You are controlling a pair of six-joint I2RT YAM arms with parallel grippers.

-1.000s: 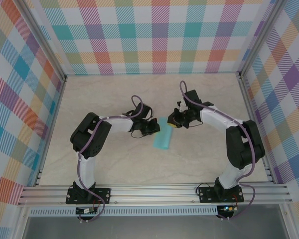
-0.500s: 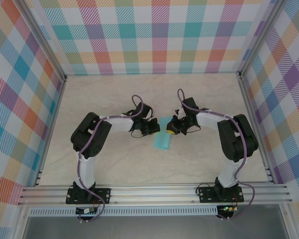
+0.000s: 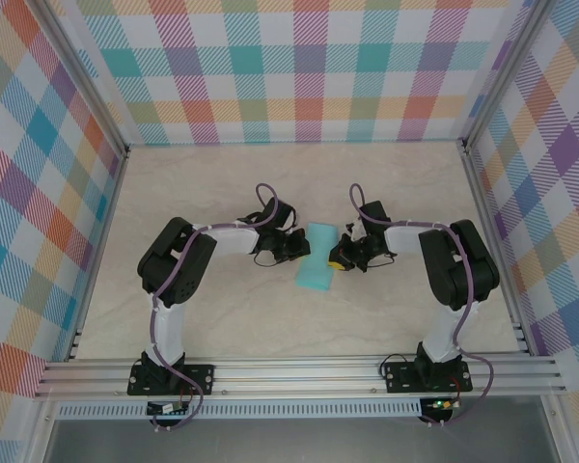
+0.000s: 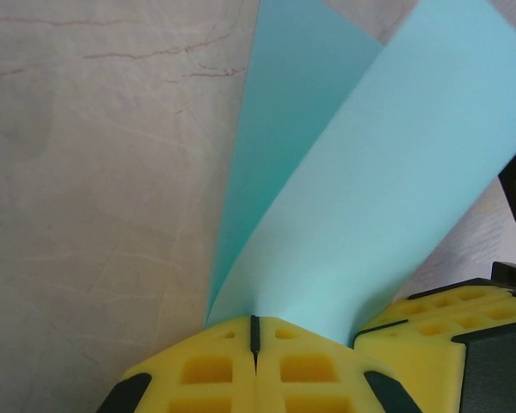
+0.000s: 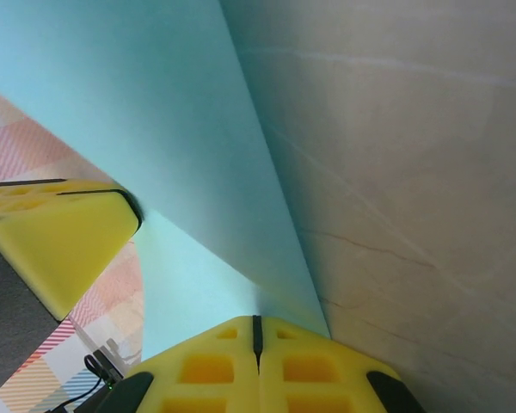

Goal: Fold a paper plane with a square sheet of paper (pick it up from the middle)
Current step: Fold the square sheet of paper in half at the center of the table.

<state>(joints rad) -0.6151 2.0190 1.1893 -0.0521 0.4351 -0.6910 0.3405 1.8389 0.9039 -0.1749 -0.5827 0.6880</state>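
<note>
The square sheet of paper (image 3: 317,272) is light teal and folded into a narrow strip, lying mid-table between both arms. My left gripper (image 3: 298,249) is at its left edge and my right gripper (image 3: 339,258) at its right edge. In the left wrist view the yellow jaws of the left gripper (image 4: 254,321) are shut with the paper (image 4: 370,172) rising out of their tip in two layers; the right gripper's fingers (image 4: 430,327) sit close by. In the right wrist view the right gripper (image 5: 258,321) is shut on the paper (image 5: 155,103), and a left finger (image 5: 60,241) shows beyond it.
The beige marbled table (image 3: 222,318) is boxed in by checkered walls (image 3: 289,68) at the back and both sides. An aluminium rail (image 3: 299,371) carrying the arm bases runs along the near edge.
The right gripper came down and towards the near edge, onto the paper's right side, and its jaws closed. The left gripper stayed put and shut.
</note>
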